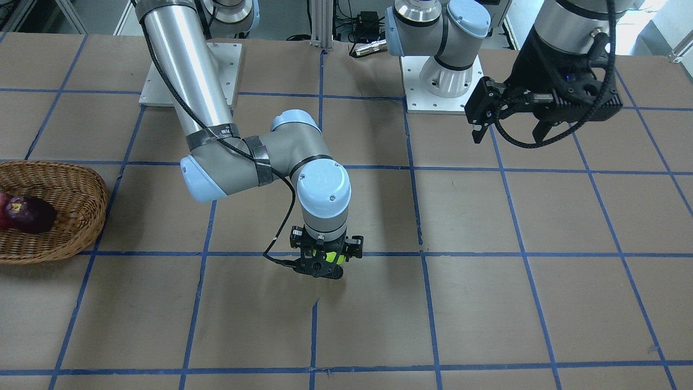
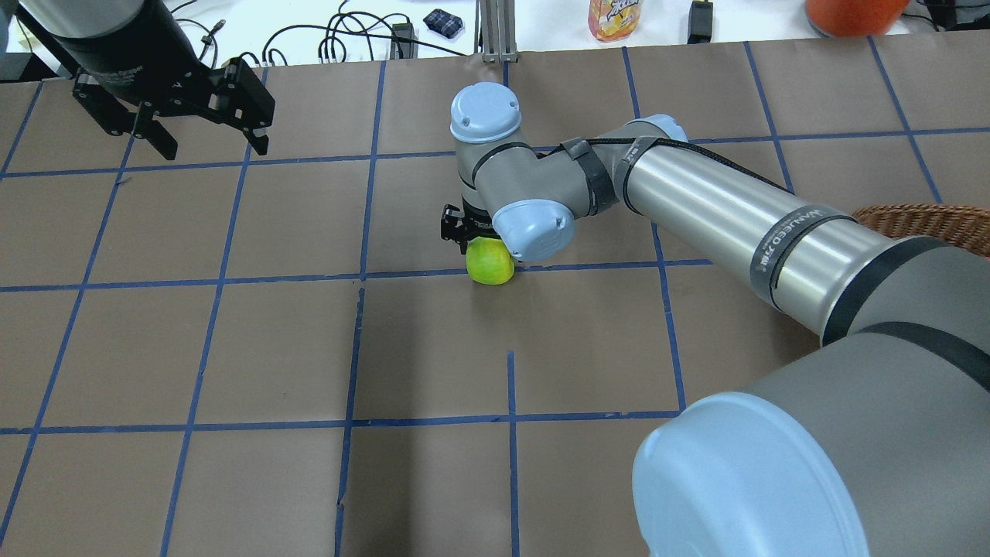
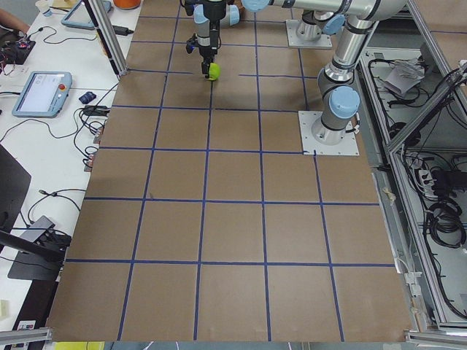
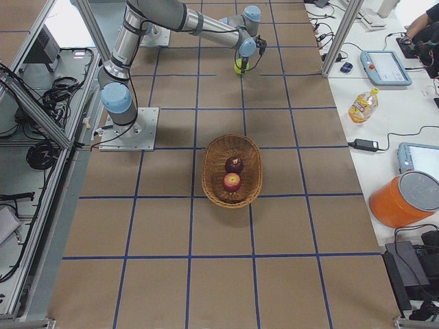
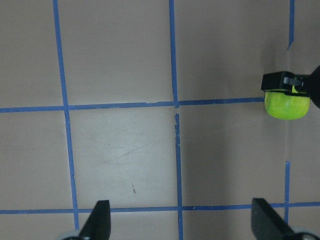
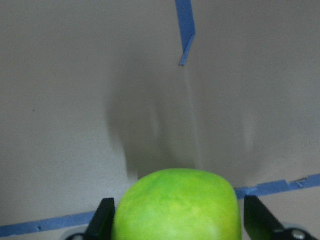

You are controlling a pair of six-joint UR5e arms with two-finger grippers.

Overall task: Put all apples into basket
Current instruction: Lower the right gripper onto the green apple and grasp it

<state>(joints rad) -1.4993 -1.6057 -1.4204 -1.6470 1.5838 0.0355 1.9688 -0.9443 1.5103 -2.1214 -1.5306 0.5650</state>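
Observation:
The lime-green apple (image 6: 175, 205) sits between my right gripper's fingers (image 6: 103, 216), which are still open on both its sides just over the brown table near a blue tape line. It also shows in the overhead view (image 2: 490, 263) under the right gripper (image 2: 473, 241) and the wrist. The wicker basket (image 4: 209, 179) holds the maroon apple (image 4: 234, 164) and the red apple (image 4: 232, 182). In the front view the basket (image 1: 65, 174) lies at the left edge with the maroon apple (image 1: 30, 213) in it. My left gripper (image 1: 509, 135) hangs open and empty, high over the table, far from the apples.
A drink bottle (image 4: 361, 105), a power brick (image 4: 368, 144), an orange bucket (image 4: 406, 200) and tablets lie on the white side bench beyond the table's edge. The arm bases (image 1: 443, 81) stand at the robot's side of the table.

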